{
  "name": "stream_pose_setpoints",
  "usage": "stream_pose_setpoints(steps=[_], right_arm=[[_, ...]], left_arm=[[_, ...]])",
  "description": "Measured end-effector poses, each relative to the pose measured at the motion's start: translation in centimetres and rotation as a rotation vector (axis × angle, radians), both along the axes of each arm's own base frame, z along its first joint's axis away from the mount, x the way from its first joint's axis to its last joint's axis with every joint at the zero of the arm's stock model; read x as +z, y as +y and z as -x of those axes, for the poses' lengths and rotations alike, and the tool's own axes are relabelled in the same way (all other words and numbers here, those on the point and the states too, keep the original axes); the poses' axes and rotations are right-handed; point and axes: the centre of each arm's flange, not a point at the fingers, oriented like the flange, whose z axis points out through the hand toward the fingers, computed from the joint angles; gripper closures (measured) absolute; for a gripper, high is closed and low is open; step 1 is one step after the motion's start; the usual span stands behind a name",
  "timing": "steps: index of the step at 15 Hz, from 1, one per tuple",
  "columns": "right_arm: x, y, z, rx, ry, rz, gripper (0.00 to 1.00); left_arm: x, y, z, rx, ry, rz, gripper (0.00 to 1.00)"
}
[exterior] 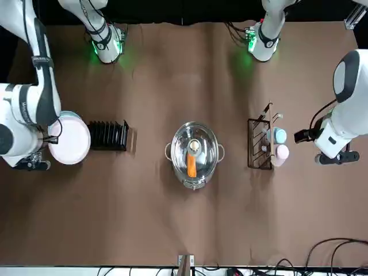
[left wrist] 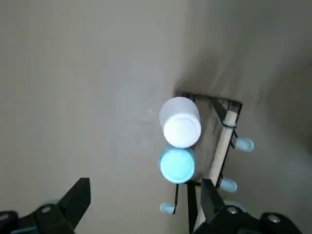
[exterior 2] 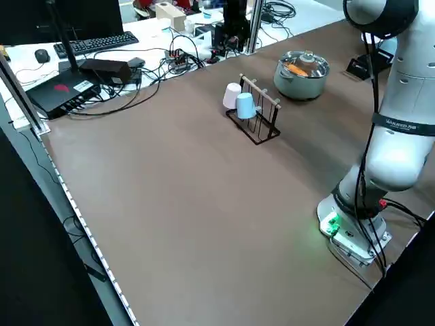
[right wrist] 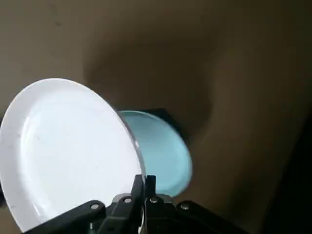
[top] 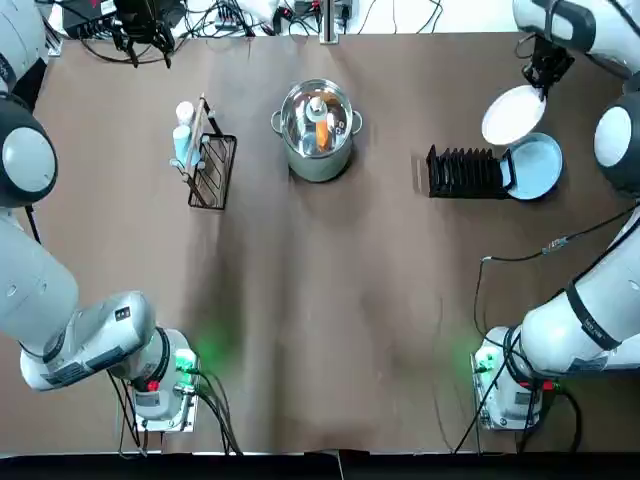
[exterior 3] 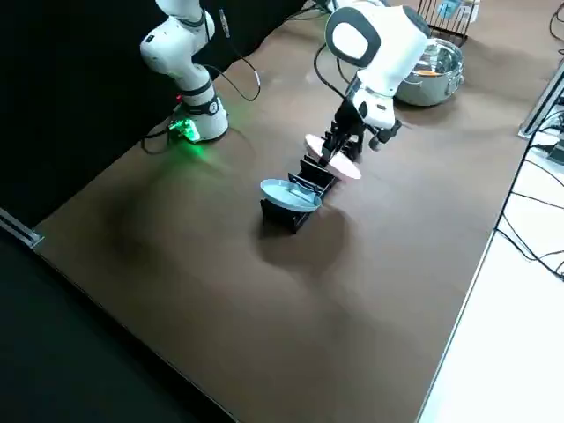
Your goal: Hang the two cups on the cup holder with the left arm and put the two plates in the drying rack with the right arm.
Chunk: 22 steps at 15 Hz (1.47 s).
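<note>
The right pincer [right wrist: 144, 181] is clamped on the rim of the white plate [right wrist: 68, 151], held by the drying rack [top: 462, 174], where the blue plate [top: 535, 166] sits at one end. The left pincer [left wrist: 146, 195], its fingers apart, hovers near the cup holder [top: 212, 170], where the white cup [left wrist: 181, 122] and blue cup [left wrist: 177, 165] hang side by side.

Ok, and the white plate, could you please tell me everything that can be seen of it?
The white plate is round, shallow and plain, with a slightly raised rim and a smooth, glossy face that looks like ceramic or plastic. The right gripper is shut on its edge, holding it tilted near the drying rack. From overhead it shows beside the light blue plate; whether the two touch, I cannot tell.
</note>
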Motion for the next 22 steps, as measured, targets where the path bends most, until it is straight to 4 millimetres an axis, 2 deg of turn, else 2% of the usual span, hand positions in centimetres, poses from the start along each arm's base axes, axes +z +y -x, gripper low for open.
stream_pose_setpoints(steps=[1,3,5,7,8,10,13,18,22], right_arm=[[-0.5,-0.3,0.4,0.054,0.029,0.063,0.96],[-0.7,-0.8,0.9,0.107,0.043,0.087,0.96],[-0.8,-1.0,1.6,0.162,0.031,0.099,0.96],[-1.0,-0.9,2.9,0.224,0.013,0.126,0.96],[-1.1,-0.6,3.7,0.256,0.014,0.141,0.96],[-1.3,0.6,4.9,0.324,0.030,0.182,0.96],[-2.1,2.6,6.0,0.402,0.052,0.217,0.96],[-3.7,4.8,6.8,0.448,0.053,0.286,0.97],[-4.8,6.8,7.5,0.407,0.017,0.321,0.97]], left_arm=[[1.8,-1.7,0.1,-0.051,0.015,-0.012,0.00],[3.9,-4.3,0.0,-0.084,-0.010,-0.031,0.00],[6.4,-6.2,0.4,-0.095,-0.054,-0.059,0.00],[9.7,-6.6,1.6,-0.078,-0.094,-0.009,0.00],[11.3,-6.2,2.6,-0.077,-0.103,0.017,0.00],[13.1,-5.3,4.5,-0.085,-0.114,0.032,0.00],[12.9,-5.2,5.7,-0.095,-0.115,0.030,0.00],[12.2,-5.9,5.6,-0.134,-0.110,0.034,0.00],[12.2,-5.6,5.6,-0.152,-0.107,0.046,0.00]])
